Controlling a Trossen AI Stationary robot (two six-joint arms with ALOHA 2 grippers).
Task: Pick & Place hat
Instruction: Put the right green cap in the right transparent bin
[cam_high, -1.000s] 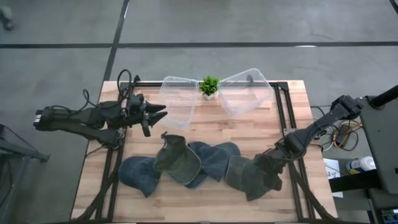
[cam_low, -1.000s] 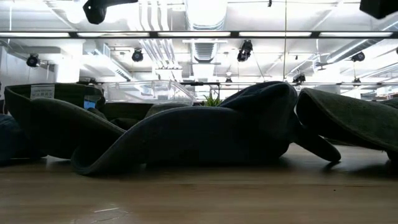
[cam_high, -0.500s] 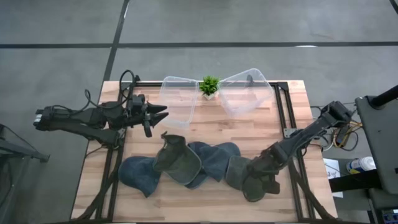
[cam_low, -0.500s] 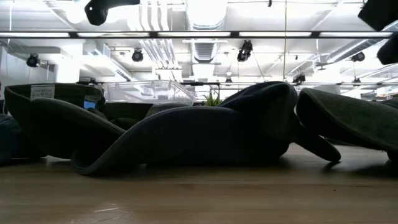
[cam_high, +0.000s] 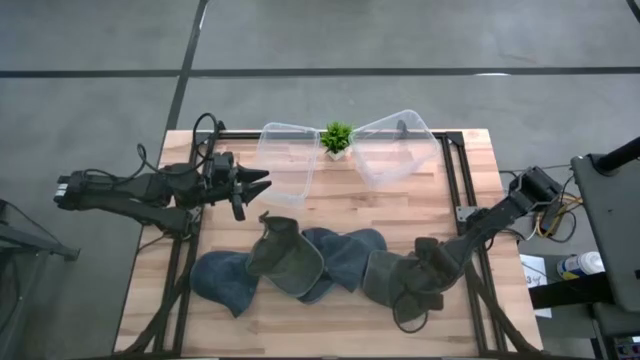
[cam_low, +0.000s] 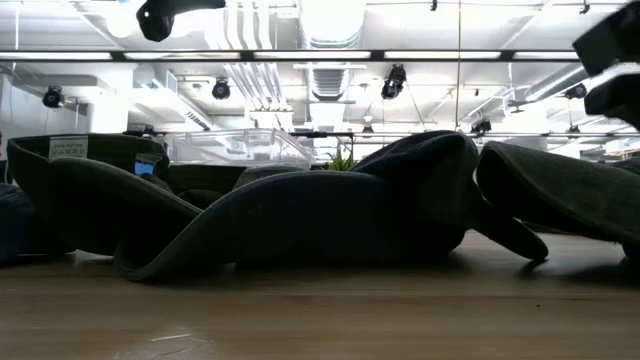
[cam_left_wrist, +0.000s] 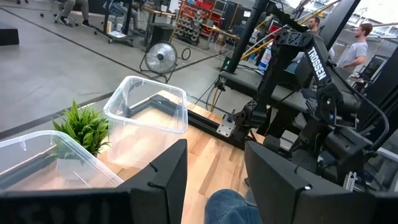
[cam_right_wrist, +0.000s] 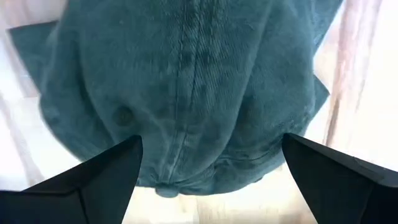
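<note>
Since a second ago, my right gripper (cam_high: 418, 300) has come down over the green hat (cam_high: 392, 283) and spread its fingers wide; my left arm has not shifted.

High view: right gripper sits over the green hat at the right end of the hat row, fingers apart, nothing clamped. Left gripper (cam_high: 252, 185) hangs above the table's (cam_high: 330, 330) left side, fingers partly apart, empty. Row of hats across the front half: a blue one (cam_high: 222, 280) far left, a dark green one (cam_high: 285, 258) overlapping it, another blue one (cam_high: 345, 255), then mine. Two clear plastic bins (cam_high: 290, 160) (cam_high: 395, 148) stand at the back edge with a small potted plant (cam_high: 336, 138) between them.

Low view: hats fill the width, brims overlapping. A white tag (cam_low: 68, 148) inside the second cap from the left; its print is too small to read.

Left wrist view: both fingers (cam_left_wrist: 168, 180) framed, gap between them. Bins and plant ahead. Across the table my right arm reads "TROSSEN" (cam_left_wrist: 316, 62). People stand in the room behind.

Right wrist view: fingers (cam_right_wrist: 102, 177) set wide, the hat's crown with its top button between and beneath them.
</note>
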